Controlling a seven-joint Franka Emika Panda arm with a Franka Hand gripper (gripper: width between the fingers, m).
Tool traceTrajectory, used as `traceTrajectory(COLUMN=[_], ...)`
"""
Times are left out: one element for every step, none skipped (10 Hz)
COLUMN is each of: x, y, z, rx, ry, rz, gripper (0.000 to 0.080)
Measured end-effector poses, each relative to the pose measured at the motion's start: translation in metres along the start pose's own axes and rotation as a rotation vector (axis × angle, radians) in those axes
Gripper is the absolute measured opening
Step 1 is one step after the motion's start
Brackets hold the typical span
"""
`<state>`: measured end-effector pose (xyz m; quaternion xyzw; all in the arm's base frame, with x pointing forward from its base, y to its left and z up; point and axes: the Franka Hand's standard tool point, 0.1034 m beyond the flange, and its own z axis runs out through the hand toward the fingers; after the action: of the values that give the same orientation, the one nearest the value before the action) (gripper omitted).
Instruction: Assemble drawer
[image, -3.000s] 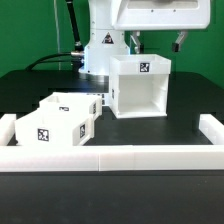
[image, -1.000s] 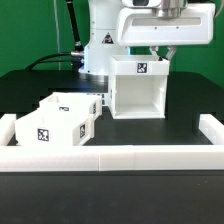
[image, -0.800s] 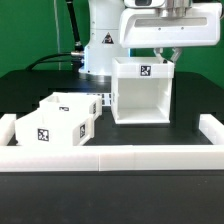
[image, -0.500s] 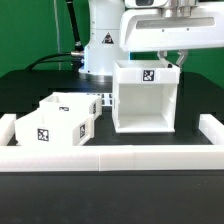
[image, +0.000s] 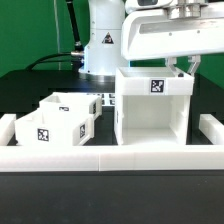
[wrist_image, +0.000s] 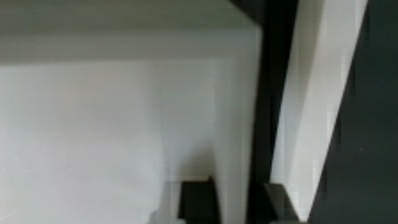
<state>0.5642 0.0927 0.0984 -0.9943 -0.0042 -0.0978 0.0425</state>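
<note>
The drawer's tall open-fronted box casing (image: 150, 108) stands upright on the black table right of centre, its open front facing the camera and a marker on its top rim. My gripper (image: 185, 66) reaches down over its far right top corner. In the wrist view the gripper (wrist_image: 237, 195) has its two dark fingers (wrist_image: 196, 202) either side of the casing's white wall (wrist_image: 125, 110), shut on it. The two small open-top trays (image: 45, 125) (image: 76, 104) sit one behind the other at the exterior view's left, apart from the casing.
A low white wall (image: 110, 157) borders the table's front and both sides. The robot's white base (image: 100, 45) stands behind the casing. A strip of the marker board (image: 103, 97) shows between the trays and the casing.
The gripper came down onto the casing's top right and moved it toward the front wall and the exterior view's right. The trays have not moved.
</note>
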Motion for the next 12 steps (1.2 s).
traceTrajectory(x=[0.010,0.017,0.017,0.017,0.018,0.019,0.021,0.022,0.022,0.020,0.022,0.025], y=[-0.002,-0.003,-0.003,-0.004,-0.004,-0.006,-0.007,-0.008,-0.008,-0.010,-0.009,-0.007], z=[0.002,0.003,0.002,0.002,0.001,0.000,-0.001,-0.002,-0.002,0.001,0.003,0.003], rx=[0.004,0.008,0.009,0.010,0.014,0.021,0.028,0.033,0.037,0.040,0.040,0.041], ry=[0.015,0.034,0.035,0.036,0.038,0.043,0.049,0.055,0.058,0.066,0.073,0.087], rz=[0.000,0.005,0.005,0.007,0.059,0.124,0.179,0.218,0.259,0.370,0.437,0.489], gripper=[0.0038,0.0038,0.0038,0.0038,0.0038,0.0038,0.0038,0.0038,0.0038,0.0039,0.0047,0.0047])
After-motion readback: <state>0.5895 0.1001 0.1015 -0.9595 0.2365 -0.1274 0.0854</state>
